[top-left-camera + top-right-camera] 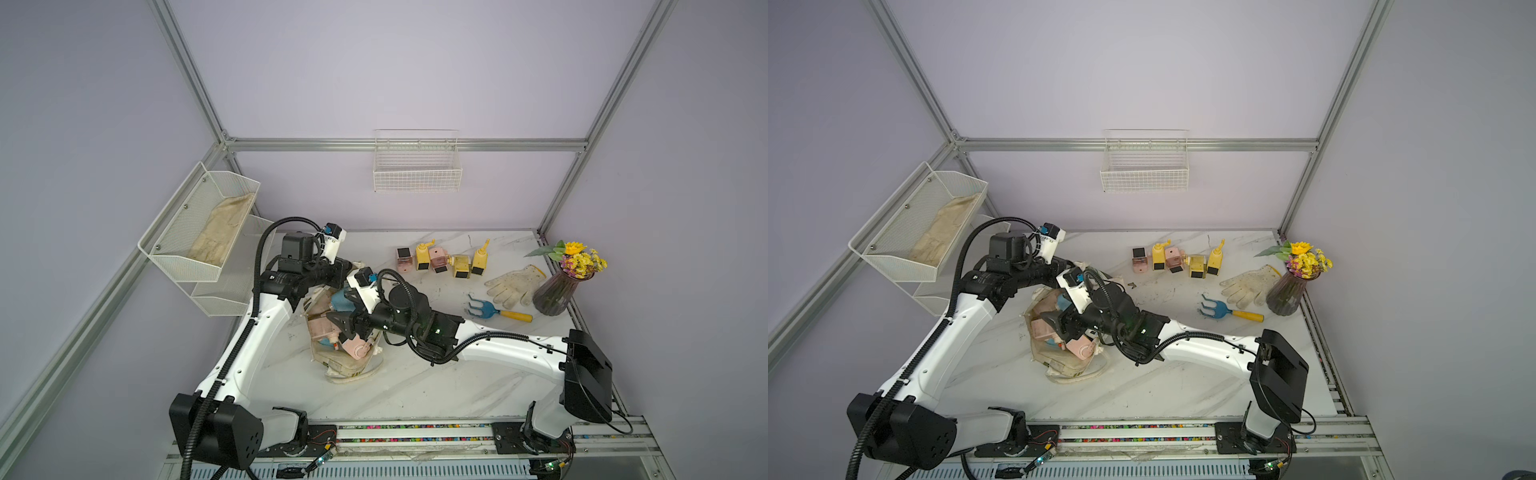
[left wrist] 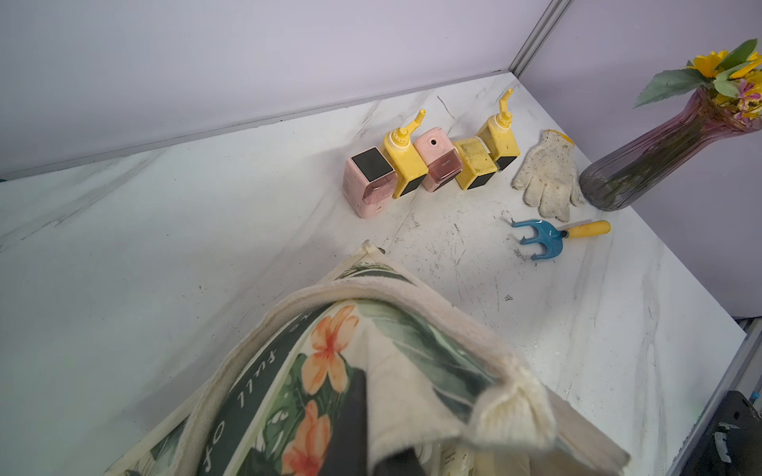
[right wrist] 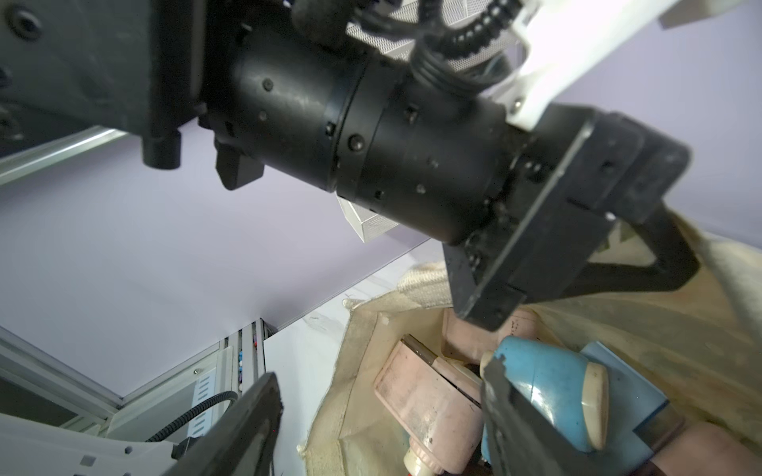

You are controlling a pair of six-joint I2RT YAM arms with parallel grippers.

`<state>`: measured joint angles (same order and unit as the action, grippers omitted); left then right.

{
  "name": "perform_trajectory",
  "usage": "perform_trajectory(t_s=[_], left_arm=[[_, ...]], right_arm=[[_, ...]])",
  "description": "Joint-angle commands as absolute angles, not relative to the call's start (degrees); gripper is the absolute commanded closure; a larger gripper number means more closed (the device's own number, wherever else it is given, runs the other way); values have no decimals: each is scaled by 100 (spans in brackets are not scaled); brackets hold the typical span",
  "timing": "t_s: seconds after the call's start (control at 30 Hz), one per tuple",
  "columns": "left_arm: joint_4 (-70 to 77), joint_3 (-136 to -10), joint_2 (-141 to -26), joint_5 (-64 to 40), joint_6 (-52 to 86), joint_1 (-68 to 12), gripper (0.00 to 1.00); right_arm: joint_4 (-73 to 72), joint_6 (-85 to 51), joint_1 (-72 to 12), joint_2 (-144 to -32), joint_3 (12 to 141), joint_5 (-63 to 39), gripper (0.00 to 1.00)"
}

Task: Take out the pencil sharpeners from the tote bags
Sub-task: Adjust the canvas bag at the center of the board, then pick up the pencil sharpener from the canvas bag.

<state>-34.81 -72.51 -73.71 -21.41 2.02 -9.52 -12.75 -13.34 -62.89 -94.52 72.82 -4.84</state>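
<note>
- Left pincer (image 3: 643,263) clenched on the bag (image 1: 353,365) rim, holding the mouth open.
- Right pincer (image 3: 379,416) released, empty, jaws flanking pink sharpener (image 3: 424,404) just inside; right arm nearer.

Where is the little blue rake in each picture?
Top views: the rake lies right of the middle, beside the vase.
Left wrist: the rake is right of centre, below the glove.
Right wrist: not in it.
Shared landmark: the vase with flowers.
</note>
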Motion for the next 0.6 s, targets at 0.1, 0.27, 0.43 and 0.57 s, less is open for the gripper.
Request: perform_trajectory(t_s=[0.1, 0.27, 0.43, 0.57], left_arm=[[-2986, -7320, -7281, -2127, 706, -976, 98], [-3051, -7368, -7249, -2070, 683, -976, 98], [-3045, -7321, -7173, -2064, 613, -975, 98], [-3047, -7313, -7148, -2074, 576, -970, 98]], right_arm=[[-165, -1409, -6584, -9580, 7113, -136, 26], [538, -1623, -6723, -9899, 7338, 652, 20], [1128, -1713, -6829, -10380, 7751, 1269, 14], [1726, -1852, -6839, -10821, 8261, 1614, 13]])
